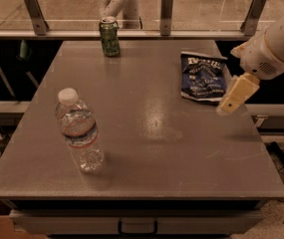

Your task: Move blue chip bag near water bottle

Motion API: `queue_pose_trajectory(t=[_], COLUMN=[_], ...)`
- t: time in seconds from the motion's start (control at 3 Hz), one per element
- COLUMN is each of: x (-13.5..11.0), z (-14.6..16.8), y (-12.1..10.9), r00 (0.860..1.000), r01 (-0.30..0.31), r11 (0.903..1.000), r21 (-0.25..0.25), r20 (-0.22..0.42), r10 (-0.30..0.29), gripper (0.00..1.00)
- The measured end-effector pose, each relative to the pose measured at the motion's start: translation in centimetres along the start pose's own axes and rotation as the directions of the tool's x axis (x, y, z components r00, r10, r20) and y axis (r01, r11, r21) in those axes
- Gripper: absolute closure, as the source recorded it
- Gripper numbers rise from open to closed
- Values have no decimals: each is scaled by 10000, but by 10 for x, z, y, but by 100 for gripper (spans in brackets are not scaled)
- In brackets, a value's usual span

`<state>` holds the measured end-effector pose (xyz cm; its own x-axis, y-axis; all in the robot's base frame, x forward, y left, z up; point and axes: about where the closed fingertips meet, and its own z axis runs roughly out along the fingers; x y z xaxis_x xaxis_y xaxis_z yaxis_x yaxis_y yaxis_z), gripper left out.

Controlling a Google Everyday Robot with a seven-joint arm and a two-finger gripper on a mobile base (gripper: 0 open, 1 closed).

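The blue chip bag (202, 76) lies flat on the grey table (146, 148) at the back right. The water bottle (78, 130) stands upright at the front left, clear with a white cap and a red-striped label. My gripper (236, 94) hangs from the white arm at the right edge of the view, just right of the bag's near corner and above the table. It holds nothing.
A green drink can (109, 36) stands at the back of the table, left of centre. A rail with metal posts (166, 6) runs behind the table. The table's right edge is under my arm.
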<state>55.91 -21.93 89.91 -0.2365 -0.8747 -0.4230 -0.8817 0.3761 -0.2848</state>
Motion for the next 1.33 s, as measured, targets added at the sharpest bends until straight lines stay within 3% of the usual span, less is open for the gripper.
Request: queue_pose_trajectory(t=[0.33, 0.67, 1.33], x=[-1, -1, 3], z=[35, 56, 72], y=[-19, -28, -21], r00=[9973, 9897, 9790], r01=[-566, -1163, -1781], r11=[9980, 9909, 9751], r21=[-268, -677, -1319], r20=[461, 761, 763], r10=[578, 1214, 1892], gripper=[0, 17, 64])
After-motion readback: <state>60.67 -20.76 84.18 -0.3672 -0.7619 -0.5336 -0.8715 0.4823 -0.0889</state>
